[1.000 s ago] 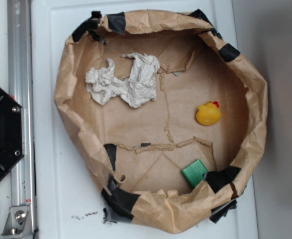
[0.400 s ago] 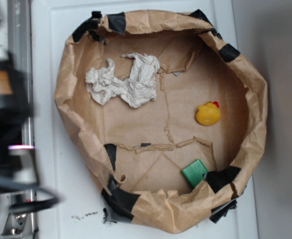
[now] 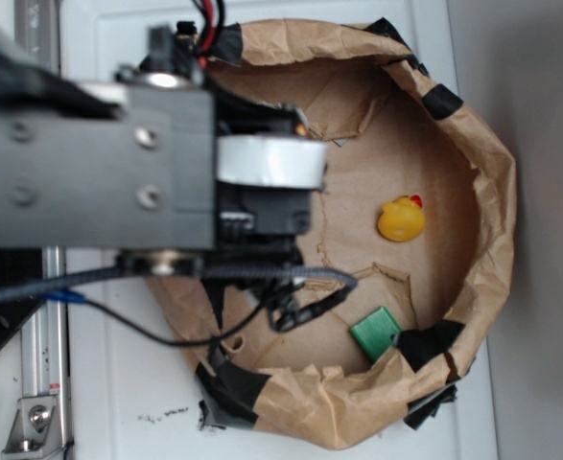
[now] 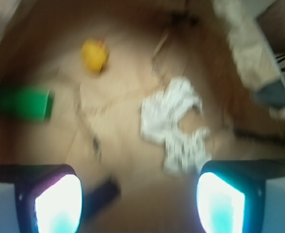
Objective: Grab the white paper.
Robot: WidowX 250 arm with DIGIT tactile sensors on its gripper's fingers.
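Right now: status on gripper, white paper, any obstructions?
Gripper open, above the brown paper basin, holding nothing. White paper lies free ahead, untouched. Yellow duck and green block sit apart, path clear.

Robot arm (image 3: 99, 172) covers left of brown paper nest (image 3: 482, 172); yellow duck (image 3: 401, 218), green block (image 3: 375, 333) visible.

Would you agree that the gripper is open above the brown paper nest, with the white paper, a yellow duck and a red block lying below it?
Not quite: the block is green, not red, as the wrist view shows, and the exterior view agrees. The rest holds: the gripper is open above the brown paper nest, with the white paper and the yellow duck below it.
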